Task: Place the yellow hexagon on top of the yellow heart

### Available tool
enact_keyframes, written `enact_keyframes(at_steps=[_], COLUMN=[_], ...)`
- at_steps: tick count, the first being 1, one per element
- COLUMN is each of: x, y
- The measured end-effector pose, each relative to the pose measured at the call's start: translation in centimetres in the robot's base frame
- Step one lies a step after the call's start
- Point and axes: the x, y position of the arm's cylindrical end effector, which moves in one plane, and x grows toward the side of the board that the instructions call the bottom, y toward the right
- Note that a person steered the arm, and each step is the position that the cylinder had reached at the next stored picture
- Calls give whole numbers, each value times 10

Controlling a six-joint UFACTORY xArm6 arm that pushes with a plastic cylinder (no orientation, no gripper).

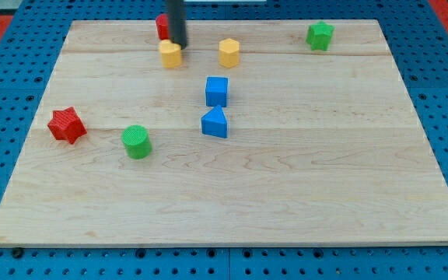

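Two yellow blocks sit at the far side of the board (286, 194): the heart (170, 54) left, the hexagon (229, 53) right, apart. No claw here, only my tip (178, 45), just behind the heart, perhaps touching. Behind the rod a red block (162, 26) shows, shape unclear. Nearer lie a blue cube (217, 91), blue wedge (215, 123), green cylinder (137, 141), red star (66, 125); far right, a green block (320, 36).
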Motion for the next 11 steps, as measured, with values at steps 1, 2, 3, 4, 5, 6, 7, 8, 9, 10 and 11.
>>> enact_keyframes(at_steps=[1, 2, 3, 4, 5, 6, 7, 8, 9, 10, 11], x=[34, 41, 53, 50, 10, 5, 5, 5, 14, 28, 41], y=[-41, 20, 69, 153, 223, 175, 107, 41, -21, 3, 13])
